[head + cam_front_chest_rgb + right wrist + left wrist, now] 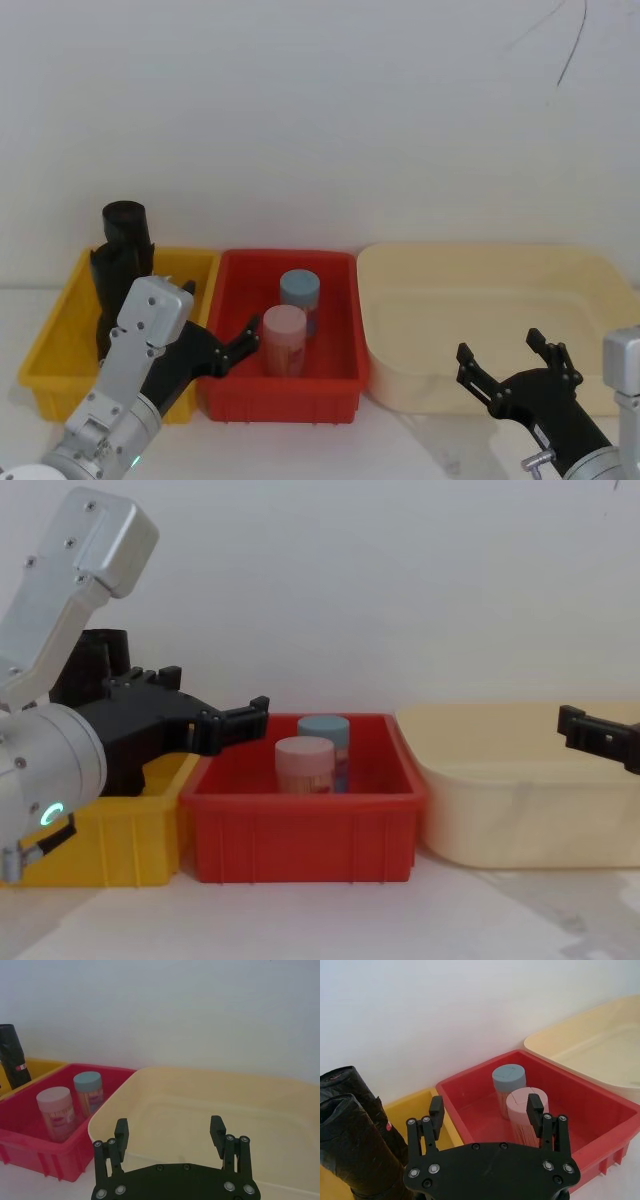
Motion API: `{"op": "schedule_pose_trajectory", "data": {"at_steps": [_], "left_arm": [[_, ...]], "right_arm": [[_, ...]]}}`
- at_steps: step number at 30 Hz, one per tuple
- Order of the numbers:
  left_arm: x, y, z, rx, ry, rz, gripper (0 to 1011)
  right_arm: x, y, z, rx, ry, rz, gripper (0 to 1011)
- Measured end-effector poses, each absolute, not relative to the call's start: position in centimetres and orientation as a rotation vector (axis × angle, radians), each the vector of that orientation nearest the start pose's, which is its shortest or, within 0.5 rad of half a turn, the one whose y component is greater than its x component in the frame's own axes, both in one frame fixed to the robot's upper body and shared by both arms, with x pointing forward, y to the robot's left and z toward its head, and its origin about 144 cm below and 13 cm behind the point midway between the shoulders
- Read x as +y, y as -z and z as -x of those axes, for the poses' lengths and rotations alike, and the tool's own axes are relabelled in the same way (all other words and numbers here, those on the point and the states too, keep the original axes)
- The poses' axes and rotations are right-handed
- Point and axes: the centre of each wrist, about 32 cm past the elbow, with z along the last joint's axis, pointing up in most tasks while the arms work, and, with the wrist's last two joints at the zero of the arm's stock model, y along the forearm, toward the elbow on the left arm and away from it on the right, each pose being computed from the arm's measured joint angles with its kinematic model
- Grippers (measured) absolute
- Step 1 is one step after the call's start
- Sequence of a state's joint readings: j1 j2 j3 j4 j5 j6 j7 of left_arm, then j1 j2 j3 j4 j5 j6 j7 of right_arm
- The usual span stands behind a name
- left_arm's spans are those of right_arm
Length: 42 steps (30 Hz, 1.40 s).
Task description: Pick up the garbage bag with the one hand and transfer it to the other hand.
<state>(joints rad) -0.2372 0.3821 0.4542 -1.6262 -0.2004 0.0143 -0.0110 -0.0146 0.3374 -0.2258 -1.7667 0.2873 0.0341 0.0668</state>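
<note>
White counter [330, 920], white wall [320, 100]. Left pincer [486, 1107] and right pincer [500, 348] gape empty, flanking the red bin [280, 395]. Left wrist view separates garbage bag [355, 1150] from red-marked roll [345, 1080].

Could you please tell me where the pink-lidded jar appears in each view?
Head view: pink-lidded jar low, left of centre, in the red bin.
Chest view: jar left of centre, above the bin's front wall.
Left wrist view: jar partly behind a finger of the left gripper.
Right wrist view: jar in the bin beside the cream tub.
Shared landmark: blue-lidded jar close beside it.
</note>
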Motion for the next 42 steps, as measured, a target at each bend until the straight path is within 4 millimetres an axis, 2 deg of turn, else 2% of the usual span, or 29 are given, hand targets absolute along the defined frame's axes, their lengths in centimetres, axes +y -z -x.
{"op": "schedule_pose_trajectory", "data": {"at_steps": [31, 38, 42], "left_arm": [[19.8, -120.5, -49.2, -0.268, -1.124, -0.06, 1002], [19.1, -121.4, -49.9, -0.274, -1.098, -0.056, 1001], [18.3, -123.2, -50.6, -0.289, -1.066, -0.053, 1002]], "right_arm": [[-23.7, -118.9, -44.3, -0.075, 1.23, -0.026, 1004], [-23.9, -119.2, -44.6, -0.08, 1.22, -0.03, 1004], [-24.0, -120.2, -44.9, -0.09, 1.203, -0.05, 1004]]}}
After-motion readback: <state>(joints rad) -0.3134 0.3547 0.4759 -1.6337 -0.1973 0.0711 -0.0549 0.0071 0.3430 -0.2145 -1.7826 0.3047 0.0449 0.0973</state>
